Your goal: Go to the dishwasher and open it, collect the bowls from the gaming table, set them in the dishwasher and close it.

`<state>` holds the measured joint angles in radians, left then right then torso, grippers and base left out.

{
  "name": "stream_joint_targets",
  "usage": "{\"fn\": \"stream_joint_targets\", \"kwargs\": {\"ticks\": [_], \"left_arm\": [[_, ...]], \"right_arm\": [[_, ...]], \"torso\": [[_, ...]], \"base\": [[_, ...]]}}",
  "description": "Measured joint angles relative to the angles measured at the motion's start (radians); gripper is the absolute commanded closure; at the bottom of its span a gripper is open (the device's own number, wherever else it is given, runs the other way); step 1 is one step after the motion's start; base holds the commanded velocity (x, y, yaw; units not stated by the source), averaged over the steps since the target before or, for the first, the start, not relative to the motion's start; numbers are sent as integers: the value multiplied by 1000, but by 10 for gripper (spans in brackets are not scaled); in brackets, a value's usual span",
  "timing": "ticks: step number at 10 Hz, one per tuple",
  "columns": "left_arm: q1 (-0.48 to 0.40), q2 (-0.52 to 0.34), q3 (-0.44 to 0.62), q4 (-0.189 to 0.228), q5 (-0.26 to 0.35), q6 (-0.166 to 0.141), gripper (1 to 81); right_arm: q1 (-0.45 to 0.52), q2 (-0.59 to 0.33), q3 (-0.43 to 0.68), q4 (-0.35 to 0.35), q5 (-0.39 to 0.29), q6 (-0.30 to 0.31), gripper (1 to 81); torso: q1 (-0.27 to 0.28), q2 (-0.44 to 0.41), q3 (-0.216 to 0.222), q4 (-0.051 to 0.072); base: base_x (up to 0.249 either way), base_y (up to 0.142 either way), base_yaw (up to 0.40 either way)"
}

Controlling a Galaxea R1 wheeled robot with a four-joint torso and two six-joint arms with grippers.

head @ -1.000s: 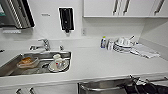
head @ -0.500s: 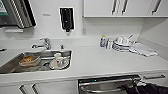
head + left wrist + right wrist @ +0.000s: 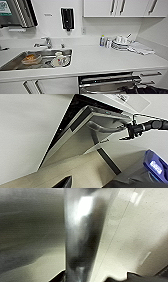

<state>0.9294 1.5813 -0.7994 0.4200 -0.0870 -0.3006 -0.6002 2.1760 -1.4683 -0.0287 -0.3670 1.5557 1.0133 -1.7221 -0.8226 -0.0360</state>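
White bench (image 3: 107, 60) is spanning the kitchenette while, under it, the right gripper (image 3: 128, 131), open with one finger hooked behind the handle (image 3: 105, 127), is tilting the dishwasher (image 3: 107, 83) door further open than a moment ago.

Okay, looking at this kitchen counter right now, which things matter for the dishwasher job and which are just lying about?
For the job:
- dishwasher, door partly open under the counter
- right gripper, at the door's handle

Just lying about:
- sink with used dishes
- tap
- bottle
- stacked dishes on a cloth
- wall dispenser
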Motion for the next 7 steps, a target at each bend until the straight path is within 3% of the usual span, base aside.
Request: {"fn": "stream_joint_targets", "kwargs": {"ticks": [4, 7], "left_arm": [[0, 1, 0, 0, 2, 0, 10], [1, 1, 0, 0, 6, 0, 10]], "right_arm": [[-51, 11, -20, -1, 8, 9, 10], [-84, 10, -21, -11, -36, 9, 10]], "torso": [[0, 0, 0, 0], [0, 0, 0, 0]], "base": [[-72, 0, 0], [-72, 0, 0]]}}
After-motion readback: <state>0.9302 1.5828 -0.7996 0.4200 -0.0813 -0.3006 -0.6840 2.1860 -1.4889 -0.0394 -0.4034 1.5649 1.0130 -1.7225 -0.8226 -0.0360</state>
